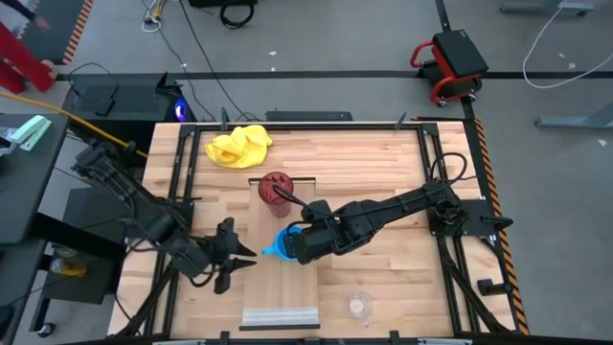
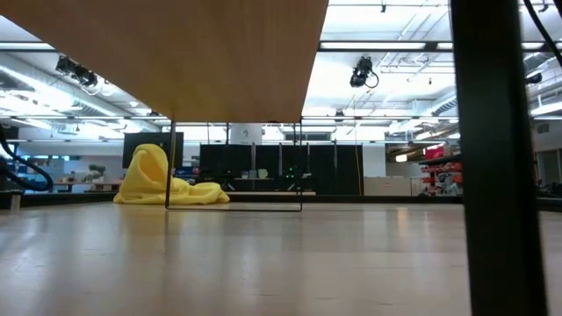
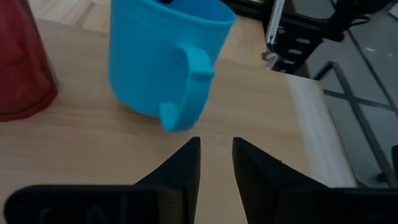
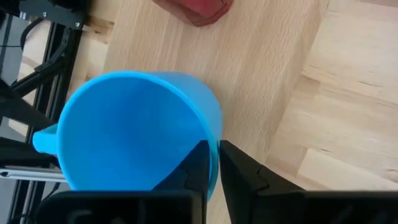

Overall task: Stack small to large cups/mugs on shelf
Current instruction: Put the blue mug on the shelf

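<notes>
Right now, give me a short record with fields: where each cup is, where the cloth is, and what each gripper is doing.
red tumbler: upright on the shelf, at its far end
blue mug: on the shelf, next to the tumbler, handle toward the left arm
glass cup: on the table, off the shelf, near the front edge
yellow cloth: at the table's back
right gripper: fingers astride the mug's rim
left gripper: open, facing the mug's handle, holding nothing

Blue mug [image 3: 163,59] before left pincer [image 3: 216,163]

Two dark jointed arms, blk cables
</notes>
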